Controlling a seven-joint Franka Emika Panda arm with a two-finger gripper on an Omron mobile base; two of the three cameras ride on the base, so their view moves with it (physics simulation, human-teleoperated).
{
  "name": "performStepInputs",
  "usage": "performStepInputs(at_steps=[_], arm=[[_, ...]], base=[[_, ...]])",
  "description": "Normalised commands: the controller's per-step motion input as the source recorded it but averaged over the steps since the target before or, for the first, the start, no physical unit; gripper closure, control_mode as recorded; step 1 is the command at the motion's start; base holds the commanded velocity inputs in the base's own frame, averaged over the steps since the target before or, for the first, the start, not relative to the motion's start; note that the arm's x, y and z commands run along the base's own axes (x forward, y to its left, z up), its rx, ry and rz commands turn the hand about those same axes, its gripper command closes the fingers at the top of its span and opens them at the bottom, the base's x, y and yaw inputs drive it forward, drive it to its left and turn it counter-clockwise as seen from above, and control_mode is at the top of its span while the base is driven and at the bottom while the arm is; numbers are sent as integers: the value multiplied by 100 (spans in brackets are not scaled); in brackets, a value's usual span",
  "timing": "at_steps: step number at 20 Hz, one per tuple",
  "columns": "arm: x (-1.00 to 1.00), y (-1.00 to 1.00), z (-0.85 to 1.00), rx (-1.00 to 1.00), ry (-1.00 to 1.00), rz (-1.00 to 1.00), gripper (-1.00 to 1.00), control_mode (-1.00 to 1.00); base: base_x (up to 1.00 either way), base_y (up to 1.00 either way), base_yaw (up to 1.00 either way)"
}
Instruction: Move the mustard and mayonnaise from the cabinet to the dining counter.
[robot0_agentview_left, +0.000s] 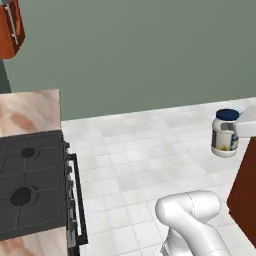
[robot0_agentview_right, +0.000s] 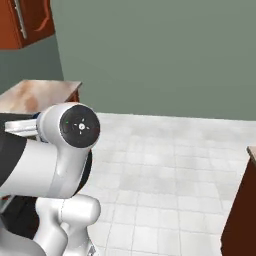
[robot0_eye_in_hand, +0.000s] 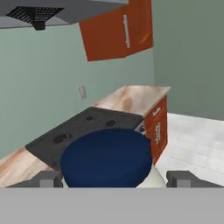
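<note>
- Nearest to us, the gripper (robot0_eye_in_hand: 114, 178) has the mayonnaise (robot0_eye_in_hand: 107, 158) between its jaws; they stand wide because the jar is wide, and the two finger tips (robot0_eye_in_hand: 47, 179) sit on either side of the dark blue lid, so we read this as a grip on the jar, not an empty open hand.
- In the left base view the mayonnaise (robot0_agentview_left: 225, 133) hangs in the air above the white tiled floor (robot0_agentview_left: 140, 155), resting on nothing. We judge it is being carried, already out of the cabinet (robot0_eye_in_hand: 117, 31) and not yet set down.
- The jar stays upright: lid on top, pale label facing sideways, its long axis running straight up and down. Holding it by the upper part keeps it level for the trip.
- Just beside the jar stands a red-brown base (robot0_agentview_left: 245, 195), which we take for the side of the dining counter, though its top is cut off.
- Farther off lie the black stove (robot0_agentview_left: 30, 185) and the marble countertop (robot0_agentview_left: 30, 112) behind it.
- Farthest, the cabinet hangs on the green wall (robot0_agentview_left: 150, 50), well apart from the jar.
</note>
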Motion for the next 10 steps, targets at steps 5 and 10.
performStepInputs(at_steps=[5,10], arm=[[0,0,0,0,0,0,100,100],[0,0,0,0,0,0,100,100]], base=[[2,0,-92],[15,1,-81]])
